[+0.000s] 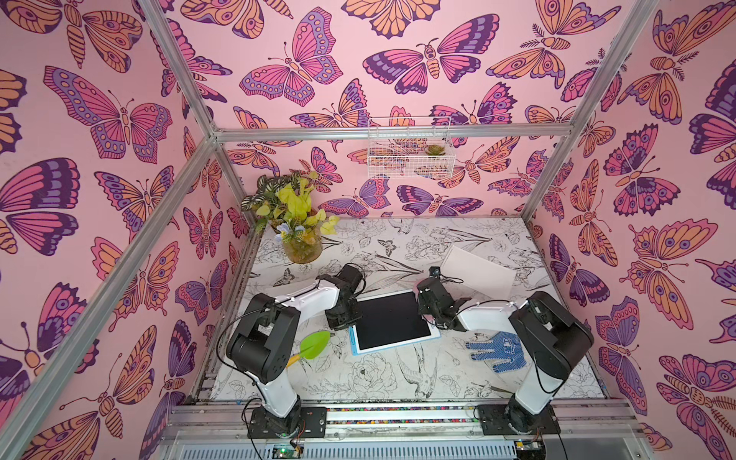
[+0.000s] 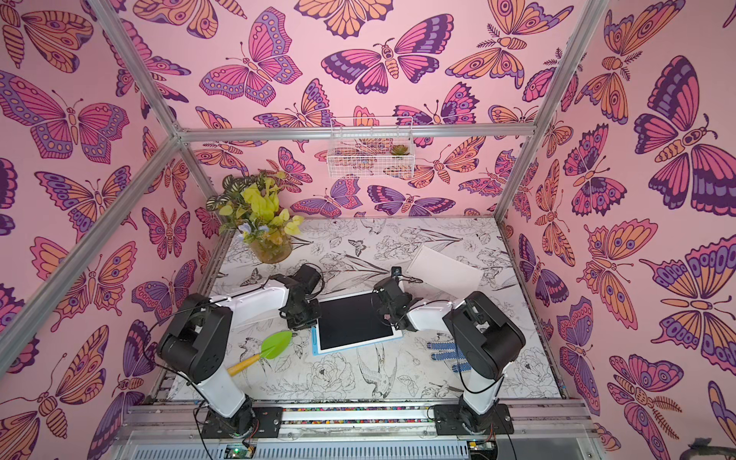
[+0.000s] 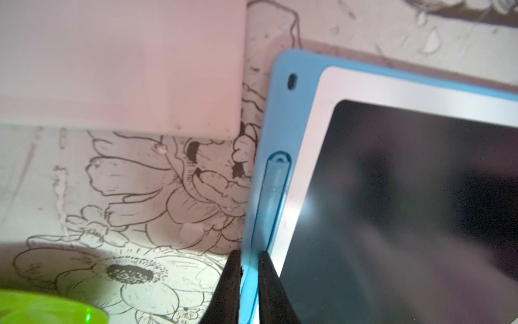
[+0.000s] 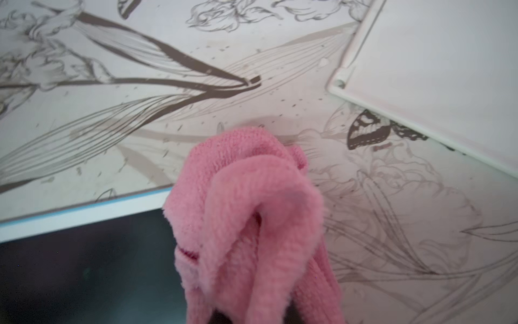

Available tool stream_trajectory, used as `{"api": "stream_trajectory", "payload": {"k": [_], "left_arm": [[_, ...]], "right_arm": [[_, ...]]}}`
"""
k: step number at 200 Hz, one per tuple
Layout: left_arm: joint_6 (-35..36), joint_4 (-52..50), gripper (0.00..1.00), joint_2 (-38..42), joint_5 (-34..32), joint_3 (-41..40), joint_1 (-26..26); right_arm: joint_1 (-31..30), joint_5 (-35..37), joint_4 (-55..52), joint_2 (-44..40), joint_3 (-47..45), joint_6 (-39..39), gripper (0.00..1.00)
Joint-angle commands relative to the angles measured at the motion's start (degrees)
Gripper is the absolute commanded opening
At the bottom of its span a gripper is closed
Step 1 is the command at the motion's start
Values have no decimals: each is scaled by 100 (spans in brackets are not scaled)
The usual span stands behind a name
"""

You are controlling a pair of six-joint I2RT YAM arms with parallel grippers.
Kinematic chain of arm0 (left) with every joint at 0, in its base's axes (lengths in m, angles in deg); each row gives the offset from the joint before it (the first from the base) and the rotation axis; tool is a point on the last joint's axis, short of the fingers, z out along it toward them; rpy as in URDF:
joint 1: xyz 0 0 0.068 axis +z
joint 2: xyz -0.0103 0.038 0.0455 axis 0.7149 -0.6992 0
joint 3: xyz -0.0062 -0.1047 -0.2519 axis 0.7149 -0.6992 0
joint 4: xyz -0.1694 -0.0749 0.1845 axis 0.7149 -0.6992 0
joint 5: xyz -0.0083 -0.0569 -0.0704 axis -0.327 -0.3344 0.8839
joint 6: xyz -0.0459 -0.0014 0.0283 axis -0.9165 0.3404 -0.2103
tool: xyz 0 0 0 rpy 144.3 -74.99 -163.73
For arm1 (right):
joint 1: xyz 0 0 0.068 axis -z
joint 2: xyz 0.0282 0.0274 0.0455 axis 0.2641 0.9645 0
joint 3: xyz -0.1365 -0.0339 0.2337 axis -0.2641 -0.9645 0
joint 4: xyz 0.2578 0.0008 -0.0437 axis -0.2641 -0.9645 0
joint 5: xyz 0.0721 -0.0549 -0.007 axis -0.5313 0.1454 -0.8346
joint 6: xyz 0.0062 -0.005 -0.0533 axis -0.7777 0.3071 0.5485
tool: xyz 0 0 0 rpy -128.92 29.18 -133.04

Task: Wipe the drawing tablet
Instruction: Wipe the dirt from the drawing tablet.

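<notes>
The drawing tablet (image 1: 392, 322) (image 2: 354, 322) has a black screen, a white bezel and a blue case, and lies flat at mid-table. My left gripper (image 1: 342, 318) (image 3: 249, 258) is at its left edge, jaws slightly open over the blue rim beside the stylus slot (image 3: 273, 185). My right gripper (image 1: 428, 314) hovers at the tablet's far right corner, shut on a pink cloth (image 4: 246, 202). The cloth hangs bunched over that corner of the screen (image 4: 84, 266) and hides the fingers.
A green trowel (image 1: 314, 344) with a yellow handle lies left of the tablet. A blue-dotted glove (image 1: 496, 350) lies to its right, partly under the right arm. A white board (image 1: 480, 271) rests behind the right gripper. A potted plant (image 1: 298, 239) stands at the back left.
</notes>
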Motion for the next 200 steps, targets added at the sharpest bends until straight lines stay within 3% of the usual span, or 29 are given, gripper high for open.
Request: {"api": "stream_trajectory", "payload": {"k": [1,17,46,59,71,107,121,150,161,177,200], "left_arm": [[-101,-206,14,-509,-72,-303,-78],[-107,-202,14,-510,-79,-293,-99],[-109,-205,14,-494,-89,-319,-108],[-109,-207,14,-471,-102,-339,-108],[-109,-205,14,-467,-102,-337,-108],[-114,-217,14,-514,-65,-294,-112],[-118,-209,14,-519,-62,-302,-116],[-122,-200,14,-484,-80,-351,-126],[-118,-206,14,-468,-96,-364,-125],[-118,-195,14,-467,-90,-365,-124],[-118,-202,14,-494,-72,-321,-125]], "right_arm": [[-714,-277,-422,273,228,136,0],[-620,-80,-705,407,276,-34,0],[350,-191,-586,63,-553,-301,0],[512,-191,-532,-200,-784,-203,0],[361,-372,-466,-301,-770,-14,0],[-1000,-257,-524,60,64,176,0],[-919,-99,-767,167,160,52,0],[267,-311,-828,-142,-594,-311,0],[433,-301,-852,-355,-789,-168,0],[217,-508,-838,-479,-747,75,0],[-840,-443,-970,-171,-114,139,0]]}}
